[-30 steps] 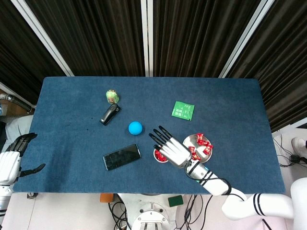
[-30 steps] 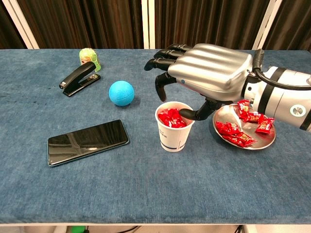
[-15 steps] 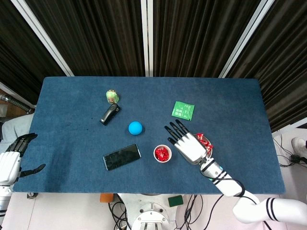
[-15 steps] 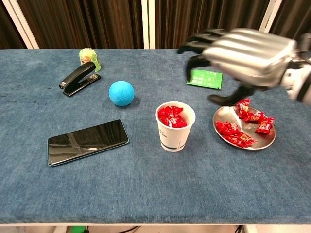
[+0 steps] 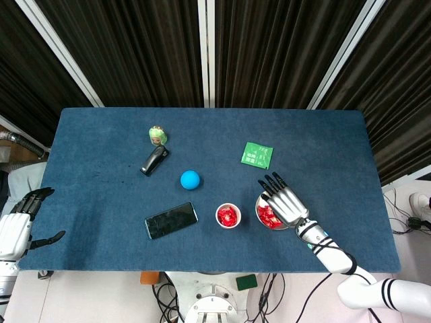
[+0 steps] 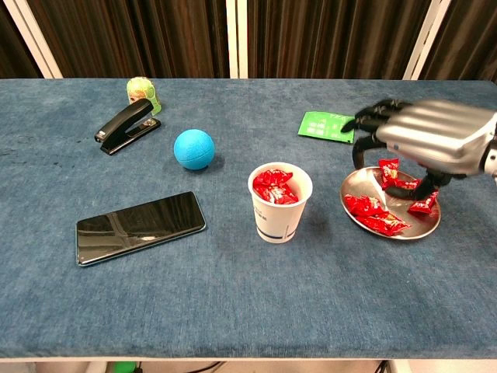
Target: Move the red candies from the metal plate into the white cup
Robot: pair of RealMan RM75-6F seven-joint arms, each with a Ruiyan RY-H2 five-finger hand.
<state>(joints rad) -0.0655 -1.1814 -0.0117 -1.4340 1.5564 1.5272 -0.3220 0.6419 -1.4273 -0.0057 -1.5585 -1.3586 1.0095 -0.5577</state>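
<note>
The white cup (image 6: 279, 203) stands near the table's front middle with red candies (image 6: 272, 186) piled inside. To its right lies the metal plate (image 6: 355, 181), holding several more red candies (image 6: 374, 214). My right hand (image 6: 432, 143) hovers over the plate, its fingers spread and curled downward, the thumb close to a candy; I see nothing held in it. From above, the right hand (image 5: 285, 202) covers most of the plate (image 5: 258, 204), and the cup (image 5: 228, 215) stands just left of it. My left hand (image 5: 16, 227) hangs with fingers apart off the table's left edge.
A black phone (image 6: 140, 228) lies left of the cup. Behind it are a blue ball (image 6: 193, 148), a black stapler (image 6: 126, 125) and a small green figure (image 6: 143, 94). A green packet (image 6: 328, 125) lies behind the plate.
My right hand has moved from above the cup rightward and down over the plate. The cup holds candies as before. The left hand has stayed put.
</note>
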